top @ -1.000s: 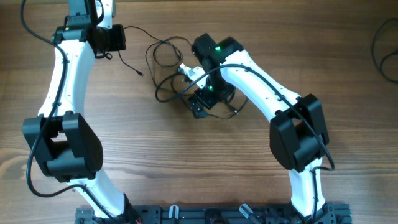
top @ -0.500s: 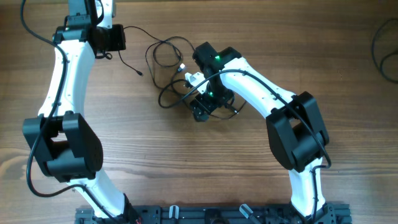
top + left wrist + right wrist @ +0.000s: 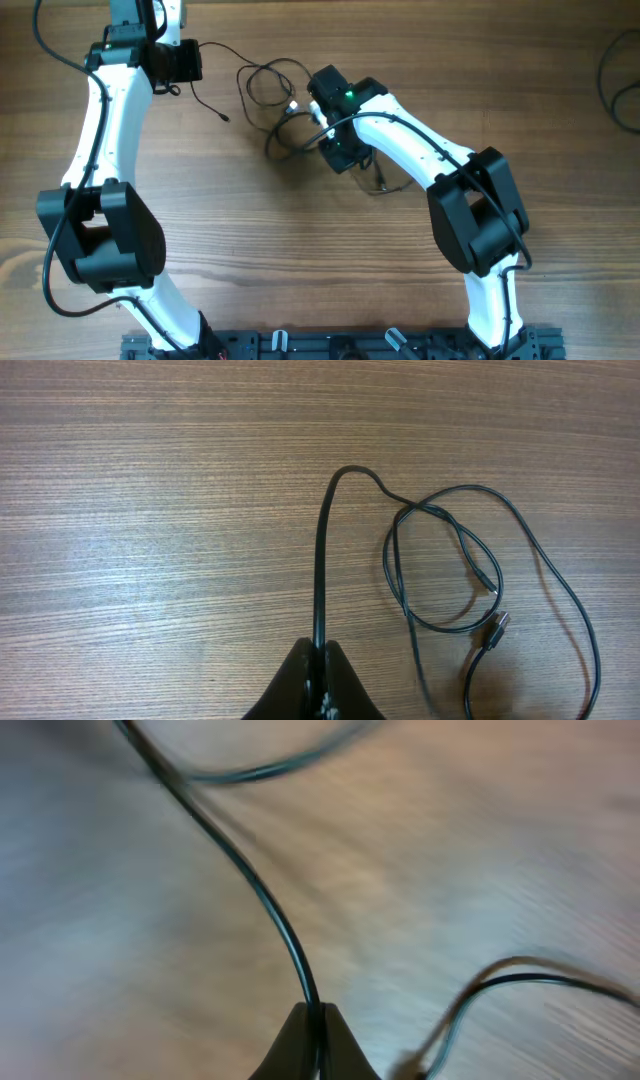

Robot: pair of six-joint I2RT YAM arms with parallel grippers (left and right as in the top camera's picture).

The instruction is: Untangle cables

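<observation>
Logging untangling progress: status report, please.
Left end effector shut on the cables. Right end effector shut on a strand too. Loops tangled between them. No obstruction seen.

Two grippers point(image 3: 318, 652) point(image 3: 318, 1014), one tangle of cables point(image 3: 320, 560) (black)

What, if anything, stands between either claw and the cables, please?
Nothing visible does. The left claw is shut on a strand of the cables, and the right claw is shut on another stretch; only bare table lies around them.
</observation>
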